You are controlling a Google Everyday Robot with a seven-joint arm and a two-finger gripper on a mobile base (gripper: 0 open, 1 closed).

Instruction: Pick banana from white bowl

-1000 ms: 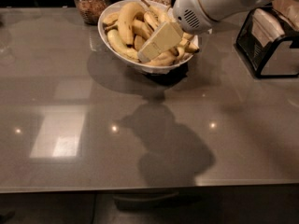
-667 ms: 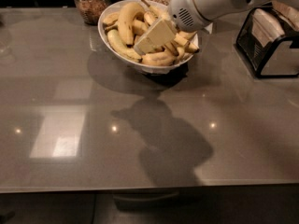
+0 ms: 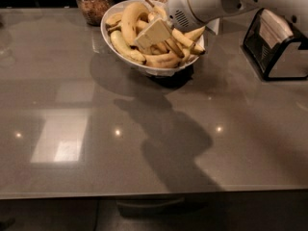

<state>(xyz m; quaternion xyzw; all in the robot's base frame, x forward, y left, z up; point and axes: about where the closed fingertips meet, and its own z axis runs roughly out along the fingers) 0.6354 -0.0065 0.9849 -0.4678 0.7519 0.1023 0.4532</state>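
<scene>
Reaching into the white bowl [image 3: 111, 38] for a banana [image 3: 128, 22]
My tool [image 3: 148, 36] sits on the heap at the counter's [image 3: 96, 129] far edge; I cannot tell how wide it stands or whether it grips one. Next, I judge, a sure close, then a straight lift.

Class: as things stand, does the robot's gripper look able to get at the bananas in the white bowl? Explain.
Probably yes: the gripper hangs over the white bowl, right against the piled bananas, with nothing between them.
</scene>
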